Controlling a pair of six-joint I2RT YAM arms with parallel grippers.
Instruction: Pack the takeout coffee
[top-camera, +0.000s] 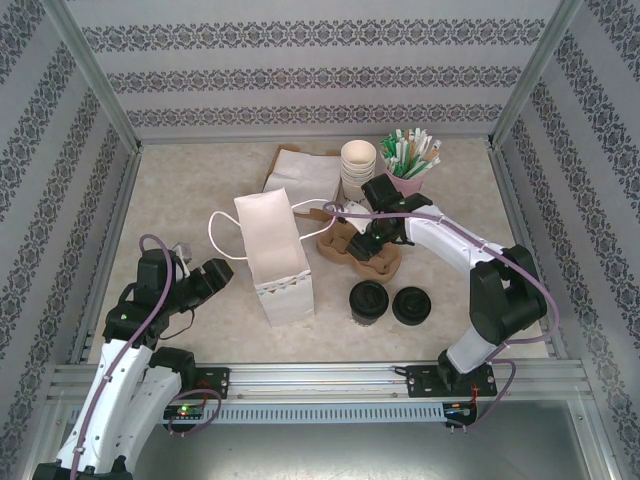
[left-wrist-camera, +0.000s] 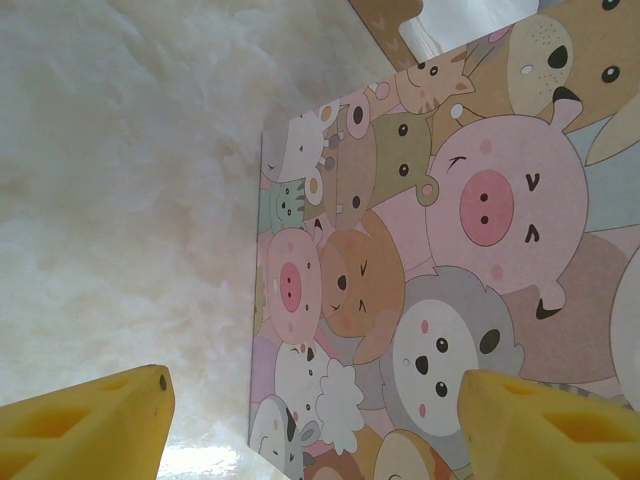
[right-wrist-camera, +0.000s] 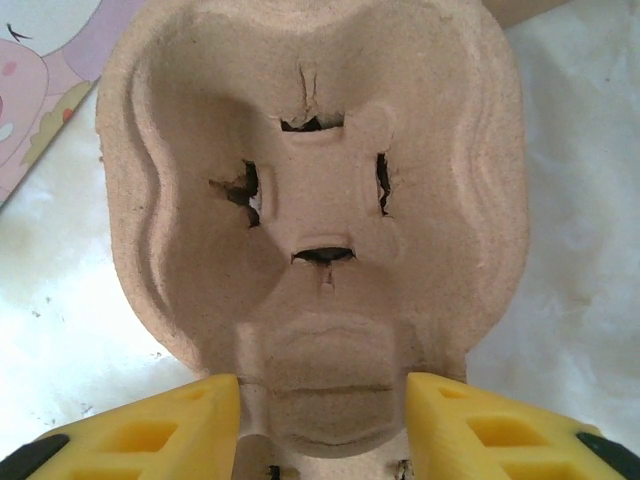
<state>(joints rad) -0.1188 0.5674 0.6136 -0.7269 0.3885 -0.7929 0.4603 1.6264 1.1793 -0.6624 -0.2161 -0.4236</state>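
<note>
The takeout coffee (top-camera: 368, 301), a dark cup under a black dome lid, stands near the table's front, right of the white paper bag (top-camera: 275, 257). My right gripper (top-camera: 372, 247) is behind it, over the brown pulp cup carrier (top-camera: 345, 243). In the right wrist view the yellow fingers (right-wrist-camera: 150, 430) flank both sides of the cup carrier's (right-wrist-camera: 320, 200) narrow middle, but the right gripper (right-wrist-camera: 322, 412) is not yet shut on it. My left gripper (top-camera: 215, 275) is open just left of the bag. In its wrist view the left gripper (left-wrist-camera: 315, 420) faces the bag's cartoon-animal side (left-wrist-camera: 430, 250).
A squat black lid pile (top-camera: 411, 306) sits right of the coffee. At the back are stacked cream cups (top-camera: 357, 162), a pink cup of stirrers (top-camera: 410, 165) and napkins (top-camera: 300, 172). The bag's white cord handle (top-camera: 215, 235) loops leftward. Patterned walls enclose the table.
</note>
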